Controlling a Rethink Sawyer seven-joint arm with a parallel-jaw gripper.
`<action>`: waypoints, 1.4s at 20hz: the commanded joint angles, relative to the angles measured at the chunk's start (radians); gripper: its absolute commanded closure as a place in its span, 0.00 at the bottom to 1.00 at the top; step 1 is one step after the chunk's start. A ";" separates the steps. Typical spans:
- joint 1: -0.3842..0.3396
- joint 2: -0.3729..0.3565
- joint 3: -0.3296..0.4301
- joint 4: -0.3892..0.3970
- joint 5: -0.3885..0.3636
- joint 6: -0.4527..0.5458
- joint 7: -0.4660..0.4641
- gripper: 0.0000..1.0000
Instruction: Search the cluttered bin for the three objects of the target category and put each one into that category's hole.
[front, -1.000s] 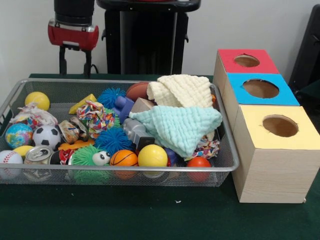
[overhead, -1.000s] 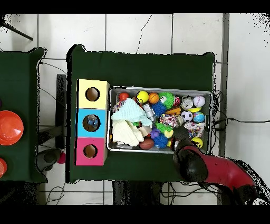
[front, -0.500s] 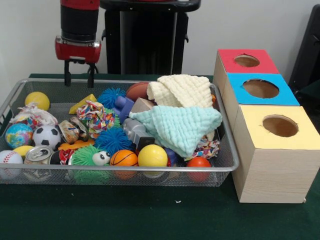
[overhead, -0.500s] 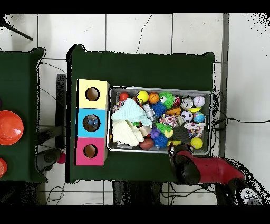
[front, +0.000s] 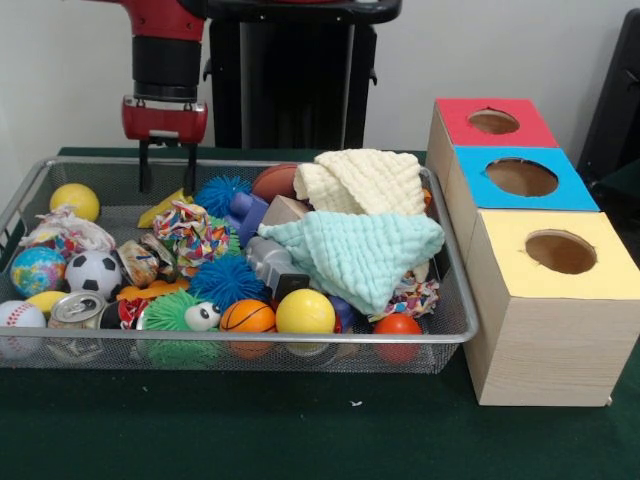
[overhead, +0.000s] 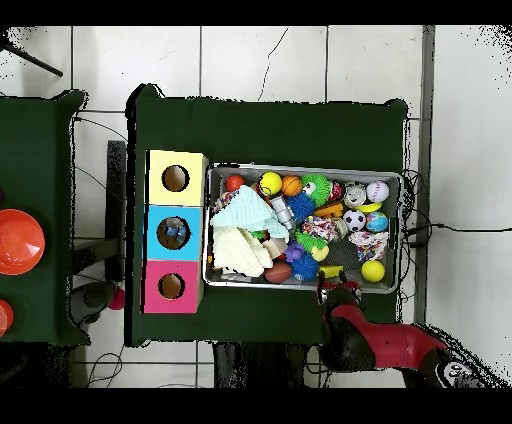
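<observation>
Red-and-black gripper (front: 165, 170) poised over the far rim of the silver wire-mesh bin (front: 455, 300), holding nothing.

Its two dark fingers hang parted, with a clear gap between them, just above the yellow wedge-shaped toy (front: 166, 206) at the bin's back. The target category is not stated, so which three objects count cannot be told; likely candidates lie mixed in the clutter, such as the small orange basketball (front: 247, 316), the smooth yellow ball (front: 305, 312) and the black-and-white soccer ball (front: 93, 273) toward the front. Such balls look light and probably squashy, but round and prone to roll; pinching across the widest middle seems safest. The mint-green muslin cloth (front: 360, 255) is limp and may hide more. The wooden box with red, blue and yellow holed tops (front: 545, 340) stands just beside the bin.
</observation>
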 joint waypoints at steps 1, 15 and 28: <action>-0.043 0.149 -0.067 -0.034 -0.024 -0.231 0.093 0.00; 0.021 0.257 -0.028 -0.237 -0.051 -0.244 0.065 0.00; 0.020 0.138 0.059 -0.235 -0.062 -0.113 0.140 0.00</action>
